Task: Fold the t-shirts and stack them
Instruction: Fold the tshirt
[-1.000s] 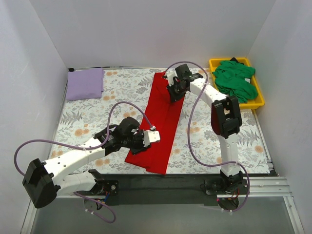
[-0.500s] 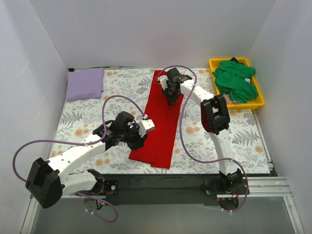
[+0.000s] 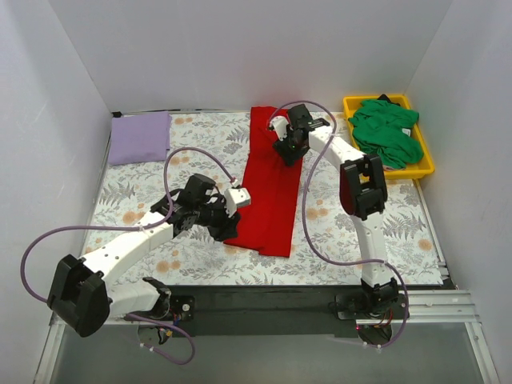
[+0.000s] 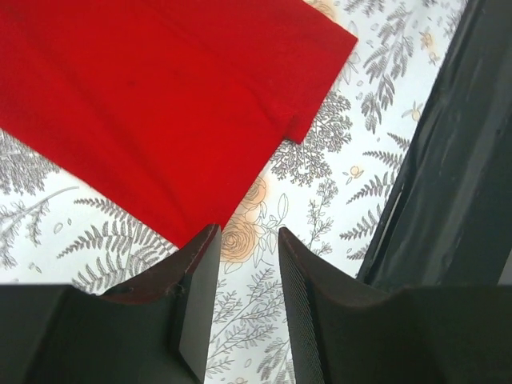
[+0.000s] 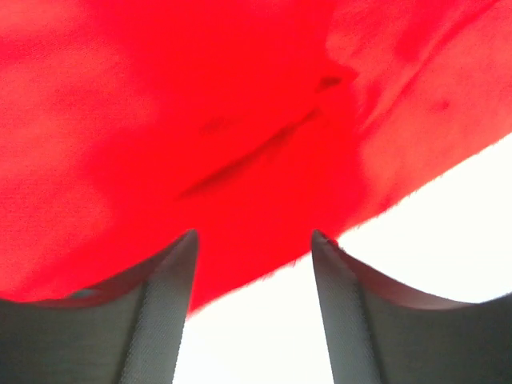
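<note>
A bright red t-shirt (image 3: 270,188), folded into a long strip, lies on the floral table cloth from the back wall toward the front. My left gripper (image 3: 224,228) hovers at the strip's near left corner. In the left wrist view it (image 4: 246,234) stands open over bare table cloth, with the red t-shirt (image 4: 160,96) just beyond its tips. My right gripper (image 3: 288,154) is over the strip's far end. It (image 5: 253,236) is open, and the red t-shirt's (image 5: 200,120) edge lies just past the fingertips, not pinched. A folded lavender t-shirt (image 3: 140,138) sits at the back left.
A green t-shirt (image 3: 388,132) lies crumpled in the yellow tray (image 3: 428,166) at the back right. The black base rail (image 4: 456,184) runs along the table's near edge, close to my left gripper. White walls enclose the table on three sides.
The red t-shirt slid toward the back wall and straightened. My right gripper opened and let go of its far end. The left gripper opened wider and stayed near the near corner.
</note>
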`<state>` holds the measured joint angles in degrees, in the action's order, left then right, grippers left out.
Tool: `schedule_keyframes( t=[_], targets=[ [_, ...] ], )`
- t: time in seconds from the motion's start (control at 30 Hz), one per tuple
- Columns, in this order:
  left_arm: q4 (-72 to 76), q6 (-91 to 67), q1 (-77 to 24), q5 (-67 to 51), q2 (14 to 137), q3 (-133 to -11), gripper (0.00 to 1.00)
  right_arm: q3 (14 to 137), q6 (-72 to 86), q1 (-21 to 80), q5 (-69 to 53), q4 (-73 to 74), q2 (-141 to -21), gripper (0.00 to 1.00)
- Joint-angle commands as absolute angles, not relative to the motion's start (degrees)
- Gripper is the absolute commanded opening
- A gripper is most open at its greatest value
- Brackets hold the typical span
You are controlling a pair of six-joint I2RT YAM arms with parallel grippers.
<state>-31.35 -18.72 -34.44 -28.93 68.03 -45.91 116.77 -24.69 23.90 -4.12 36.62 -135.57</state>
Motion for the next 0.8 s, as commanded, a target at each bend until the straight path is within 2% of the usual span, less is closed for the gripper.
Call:
schedule_keyframes(
  t=[0.0,0.03,0.13,0.3,0.4,0.53,0.77],
  targets=[
    [-33.6,-8.7,-34.2,-34.3,64.8,-46.5,0.34,111.5,-29.5,24.3,-12.9,38.7,-120.0,0.67],
    [-34.3,-6.2,-34.2,-34.6,64.6,-46.2,0.35,108.1,-30.1,24.3,-14.7,39.4,-114.8,0.73],
    [-38.2,5.0,-33.8,-37.5,64.3,-45.4,0.37,98.6,-31.4,25.6,-20.4,42.1,-104.8,0.77],
    [-37.6,14.1,-31.6,-42.5,64.9,-42.4,0.38,77.0,-33.7,32.5,-23.4,42.4,-89.1,0.72],
    [-34.0,16.2,-28.6,-47.0,66.6,-40.8,0.38,64.0,-34.5,37.1,-21.5,39.2,-84.3,0.70],
    [-33.0,20.9,-25.7,-51.1,70.0,-39.7,0.37,59.8,-34.5,39.7,-19.7,36.6,-82.1,0.67],
    [-29.0,27.2,-25.7,-49.1,72.7,-36.7,0.36,52.1,-35.2,48.6,-14.7,30.9,-82.4,0.66]
  ],
)
